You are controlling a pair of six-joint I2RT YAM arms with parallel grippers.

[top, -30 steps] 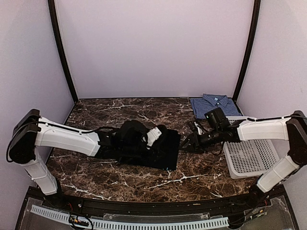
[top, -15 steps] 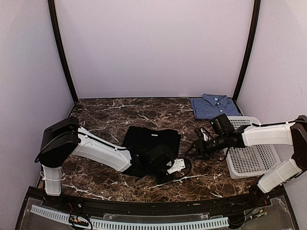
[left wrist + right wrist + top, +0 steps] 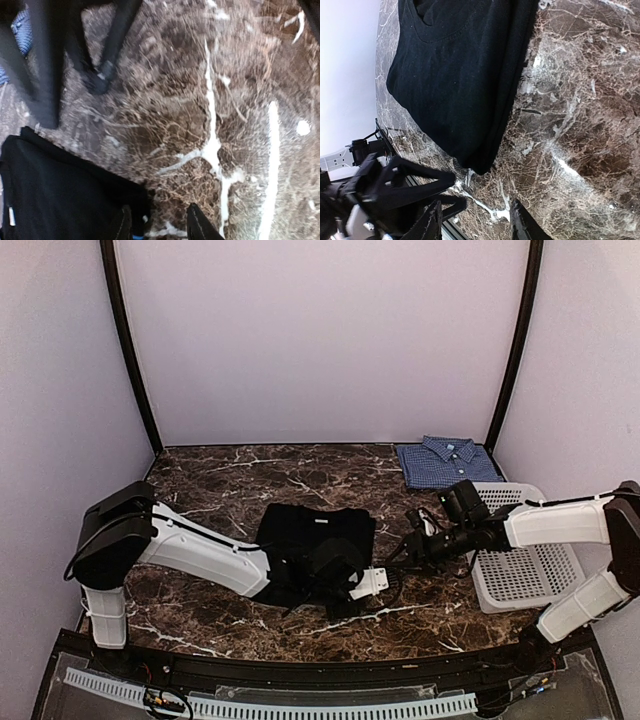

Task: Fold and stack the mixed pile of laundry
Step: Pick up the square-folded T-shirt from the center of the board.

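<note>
The black garment (image 3: pixel 318 535) lies folded flat mid-table; its near right corner shows in the left wrist view (image 3: pixel 60 195) and its right edge in the right wrist view (image 3: pixel 460 75). My left gripper (image 3: pixel 388 586) (image 3: pixel 159 227) is open at that near right corner, one finger (image 3: pixel 122 225) over the cloth edge, bare marble between the jaws. My right gripper (image 3: pixel 402 548) (image 3: pixel 476 225) hovers open just right of the garment, holding nothing. The blue-and-white check shirt (image 3: pixel 445 462) lies folded at the back right, apart from the black garment.
A white perforated basket (image 3: pixel 525 562) sits at the right edge under my right forearm. The dark marble table (image 3: pixel 220 475) fills the view. The two grippers are close together; my left gripper's fingers (image 3: pixel 415 182) show in the right wrist view.
My left arm swung from over the garment's right part to its near right corner and narrowed its jaws a little. The black garment now lies flat. My right gripper drew back slightly to the right.
</note>
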